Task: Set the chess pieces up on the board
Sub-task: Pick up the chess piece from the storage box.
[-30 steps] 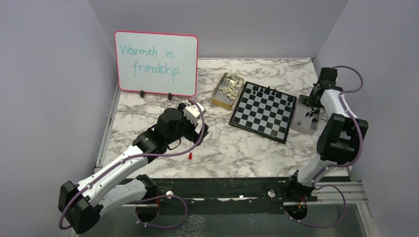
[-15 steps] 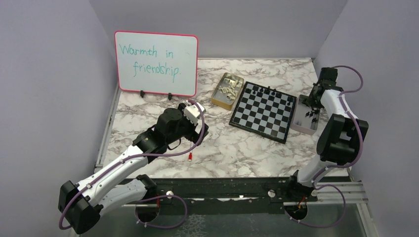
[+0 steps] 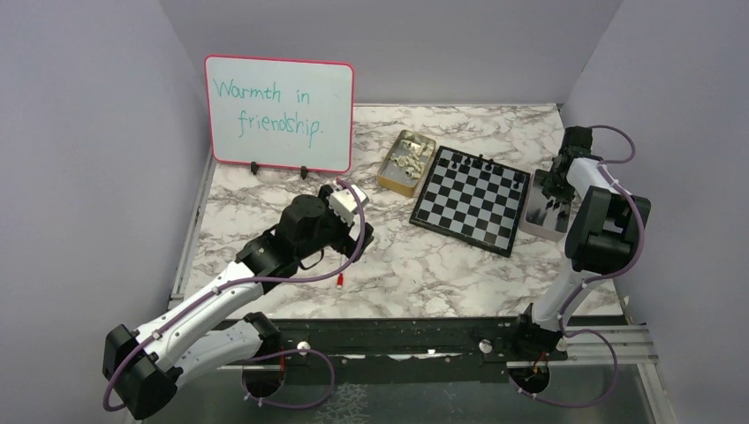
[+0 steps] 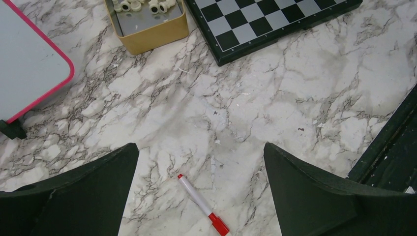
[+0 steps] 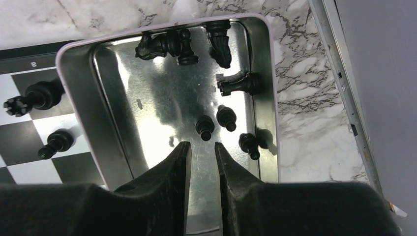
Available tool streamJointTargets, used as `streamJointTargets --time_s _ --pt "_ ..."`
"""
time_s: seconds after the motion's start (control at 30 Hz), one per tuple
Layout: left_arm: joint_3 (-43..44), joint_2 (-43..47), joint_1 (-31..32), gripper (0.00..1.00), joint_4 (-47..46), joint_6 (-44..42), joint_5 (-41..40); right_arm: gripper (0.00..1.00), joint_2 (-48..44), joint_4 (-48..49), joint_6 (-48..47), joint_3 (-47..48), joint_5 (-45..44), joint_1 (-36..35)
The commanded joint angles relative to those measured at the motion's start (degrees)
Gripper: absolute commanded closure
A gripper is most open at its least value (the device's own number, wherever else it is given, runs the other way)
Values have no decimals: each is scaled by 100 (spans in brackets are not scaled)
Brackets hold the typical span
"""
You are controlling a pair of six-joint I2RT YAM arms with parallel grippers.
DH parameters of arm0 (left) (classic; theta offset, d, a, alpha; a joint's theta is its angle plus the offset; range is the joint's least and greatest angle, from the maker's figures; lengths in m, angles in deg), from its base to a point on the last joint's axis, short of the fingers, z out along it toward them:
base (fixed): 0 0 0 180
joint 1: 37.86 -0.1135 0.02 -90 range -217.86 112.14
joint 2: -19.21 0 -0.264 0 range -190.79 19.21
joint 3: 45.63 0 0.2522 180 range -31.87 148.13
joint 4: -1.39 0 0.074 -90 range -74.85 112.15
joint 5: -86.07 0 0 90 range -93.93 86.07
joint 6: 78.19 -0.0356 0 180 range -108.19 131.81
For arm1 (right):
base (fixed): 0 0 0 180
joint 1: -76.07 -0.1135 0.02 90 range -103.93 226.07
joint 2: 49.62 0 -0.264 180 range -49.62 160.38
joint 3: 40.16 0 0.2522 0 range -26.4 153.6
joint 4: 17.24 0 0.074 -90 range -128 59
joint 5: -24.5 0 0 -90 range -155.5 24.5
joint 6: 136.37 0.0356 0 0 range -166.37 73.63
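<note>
White-black arms point(image 3: 208, 305), purple cables point(image 3: 361, 231)

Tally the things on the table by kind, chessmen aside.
Whiteboard: 1
Board: 1
Yellow tin: 1
Silver tin: 1
Marker: 1
Total: 5

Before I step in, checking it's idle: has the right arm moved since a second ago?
Yes. The right arm moved down, toward the tin.
</note>
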Motion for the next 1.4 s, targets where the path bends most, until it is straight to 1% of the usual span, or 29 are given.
streamJointTargets --time_s 0.0,0.27,0.43,0.67,0.8,0.87,1.1,1.37 --pt "-49 78 56 1 -121 -36 -38 71 154 54 -122 154 -286 15" --pt "-54 66 50 1 -104 -53 -107 71 322 50 -155 226 -225 17" --pt "-54 78 53 1 -104 -56 -116 74 405 58 -168 255 -187 25" --pt "-53 97 52 1 -99 -69 -106 83 442 40 -215 273 -229 21" --pt "-49 108 52 1 -103 -66 -106 92 407 10 -240 278 -312 21" --pt "-53 101 52 1 -104 -62 -107 94 364 -34 -231 297 -322 23" --pt "-53 93 52 1 -104 -73 -115 96 51 -249 -99 388 -317 21" --pt "-53 38 52 1 -99 -67 -147 96 -540 -597 78 686 106 15"
